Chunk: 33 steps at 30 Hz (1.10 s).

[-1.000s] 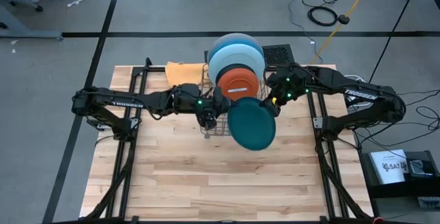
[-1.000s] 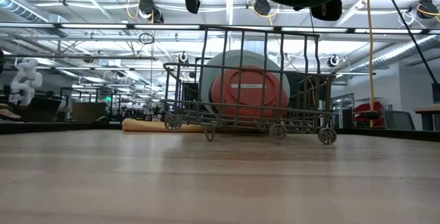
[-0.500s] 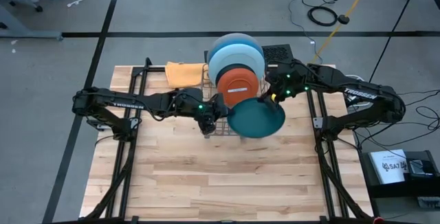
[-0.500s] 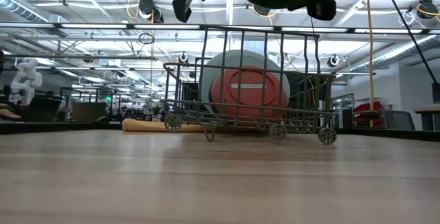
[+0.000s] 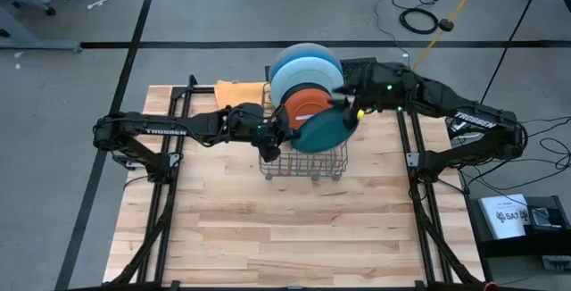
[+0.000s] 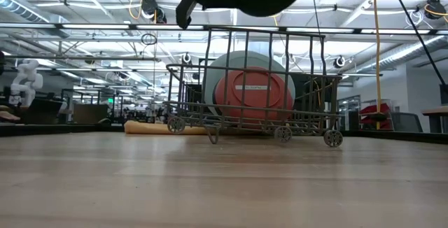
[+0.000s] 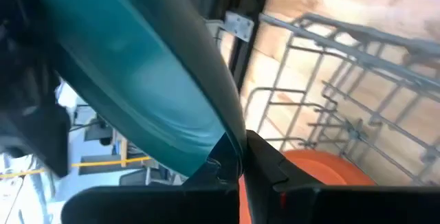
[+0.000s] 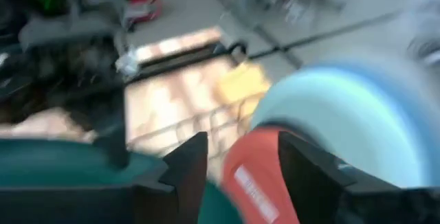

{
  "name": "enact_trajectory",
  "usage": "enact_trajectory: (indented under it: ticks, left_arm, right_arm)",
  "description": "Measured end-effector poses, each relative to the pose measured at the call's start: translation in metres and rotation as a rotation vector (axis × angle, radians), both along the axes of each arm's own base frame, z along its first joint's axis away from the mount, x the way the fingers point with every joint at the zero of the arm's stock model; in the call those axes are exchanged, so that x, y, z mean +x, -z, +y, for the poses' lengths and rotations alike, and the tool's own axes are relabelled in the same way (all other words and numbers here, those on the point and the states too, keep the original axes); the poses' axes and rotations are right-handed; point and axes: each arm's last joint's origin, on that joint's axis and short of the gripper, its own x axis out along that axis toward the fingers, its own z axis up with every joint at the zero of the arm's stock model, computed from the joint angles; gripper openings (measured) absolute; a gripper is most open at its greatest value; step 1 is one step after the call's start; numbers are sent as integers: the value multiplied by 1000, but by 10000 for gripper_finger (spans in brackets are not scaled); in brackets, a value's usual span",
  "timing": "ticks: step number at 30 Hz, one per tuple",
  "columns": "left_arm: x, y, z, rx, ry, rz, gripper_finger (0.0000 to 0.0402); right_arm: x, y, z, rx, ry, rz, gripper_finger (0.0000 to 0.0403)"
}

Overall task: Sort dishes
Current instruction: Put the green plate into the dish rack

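The left hand [image 5: 284,133] is clamped on the rim of the dark teal plate [image 5: 321,130], holding it above the wire rack [image 5: 303,160] just in front of the orange plate [image 5: 303,103]. The right hand [image 5: 346,105] sits at the teal plate's far edge with fingers parted. The worktop [image 5: 294,228] in front of the rack lies bare.

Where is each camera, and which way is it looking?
High view: above the table, looking straight down; both arms, left claw shut on the teal plate, right claw beside it.
Low view: at tabletop height, looking across at the wire rack; arms overhead.
Left wrist view: on the left arm, looking past its fingers pinching the teal plate.
Right wrist view: on the right arm, facing the blue plate, its fingers apart.
Shared: all four show the orange plate.
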Motion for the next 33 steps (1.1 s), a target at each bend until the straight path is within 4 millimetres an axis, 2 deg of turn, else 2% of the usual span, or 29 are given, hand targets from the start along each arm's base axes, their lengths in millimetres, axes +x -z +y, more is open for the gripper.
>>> enact_trajectory:
  ticks: [6,10,13,18,24,27,33]
  left_arm:
    - [-1,-3,6,-37,-2,-11,2]
    - [-5,13,15,-99,0,103,2]
    - [-8,7,20,-155,12,76,2]
    - [-12,12,30,-229,46,113,2]
    - [-22,2,46,-405,199,128,1]
    - [-28,-3,57,-487,276,123,1]
    - [-38,-9,74,-643,423,100,1]
  right_arm:
    - [-6,-33,0,-193,2,-59,190]
    - [-20,-57,4,-296,-33,-102,190]
    - [-26,-66,6,-341,-35,-115,189]
    - [-38,-70,11,-334,-159,-43,188]
    - [-40,-51,12,-247,-191,132,190]
    - [-41,-51,14,-206,-208,121,203]
    - [-22,-39,9,-141,-247,166,247]
